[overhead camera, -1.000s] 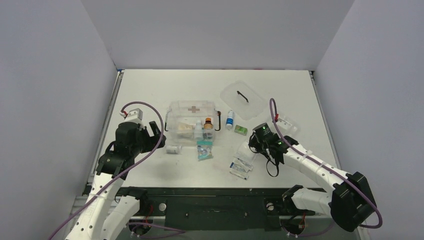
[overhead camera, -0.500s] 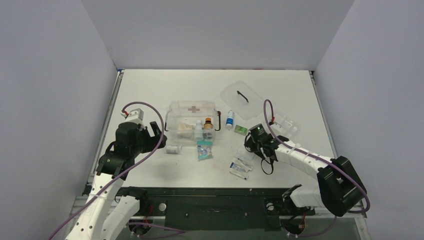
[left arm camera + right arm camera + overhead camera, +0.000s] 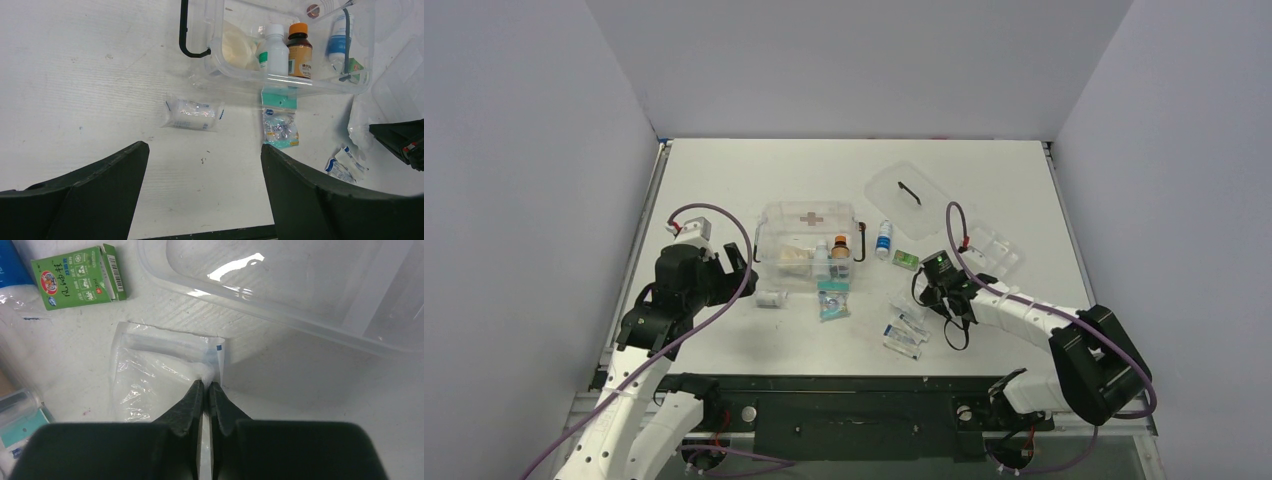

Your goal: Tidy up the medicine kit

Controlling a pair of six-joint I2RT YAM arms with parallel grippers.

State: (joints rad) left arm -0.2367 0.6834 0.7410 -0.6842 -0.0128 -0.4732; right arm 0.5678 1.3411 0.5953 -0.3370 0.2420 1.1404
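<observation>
right gripper (image 3: 205,383) is pinching the edge of a clear pouch (image 3: 155,375), fingers pressed together on it. The pouch is lying just beside the shallow tray (image 3: 300,305), near a green box (image 3: 75,276). left gripper (image 3: 203,148) is hanging spread wide, facing a wrapped roll (image 3: 192,114), probably not touching it. medicine kit (image 3: 809,240) is sitting mid-table between the arms, with bottles (image 3: 277,50) standing inside.

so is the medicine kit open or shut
Open. The medicine kit has no lid on; the clear lid lies apart beside it, and bottles stand uncovered inside.
</observation>
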